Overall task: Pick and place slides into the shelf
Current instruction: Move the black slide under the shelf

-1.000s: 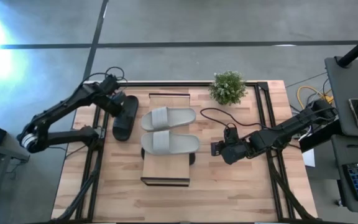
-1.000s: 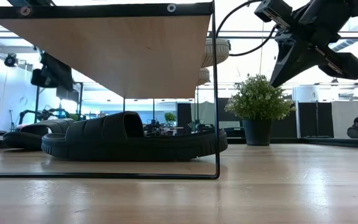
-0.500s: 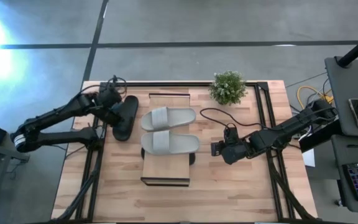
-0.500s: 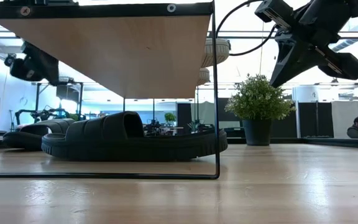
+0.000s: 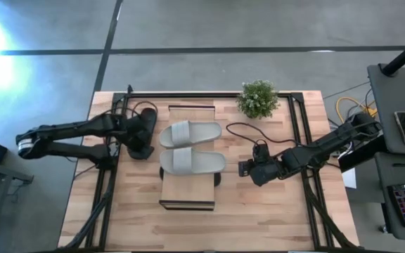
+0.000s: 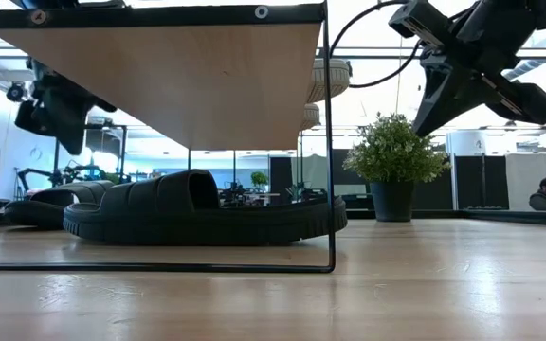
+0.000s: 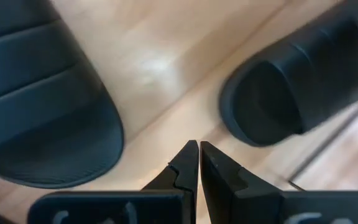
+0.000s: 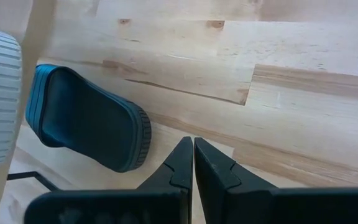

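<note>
The light grey pair point(image 5: 190, 146) lies side by side on the shelf's plank top point(image 5: 188, 193). One black slide point(image 6: 197, 208) rests on its sole on the table under the plank; its end point(image 8: 89, 127) shows in the right wrist view. The other black slide point(image 5: 141, 132) lies on the table left of the shelf. My left gripper point(image 5: 128, 131) hovers shut above that slide's near end; its wrist view shows the shut fingertips point(image 7: 199, 149) over bare wood between the two black slides point(image 7: 42, 112) point(image 7: 291, 93). My right gripper point(image 5: 247, 169) waits shut in the air right of the shelf.
A small potted plant point(image 5: 258, 98) stands at the far edge, right of the shelf. A black cable point(image 5: 248, 130) loops over the table near the right gripper. Dark frame rails point(image 5: 107, 183) run along the table's left and right sides. Bare wood lies near the shelf's near end.
My left arm has stretched out low, and its gripper has come down and a little toward the near edge, ending over the black slide left of the shelf. The slides and my right arm have stayed where they were.
</note>
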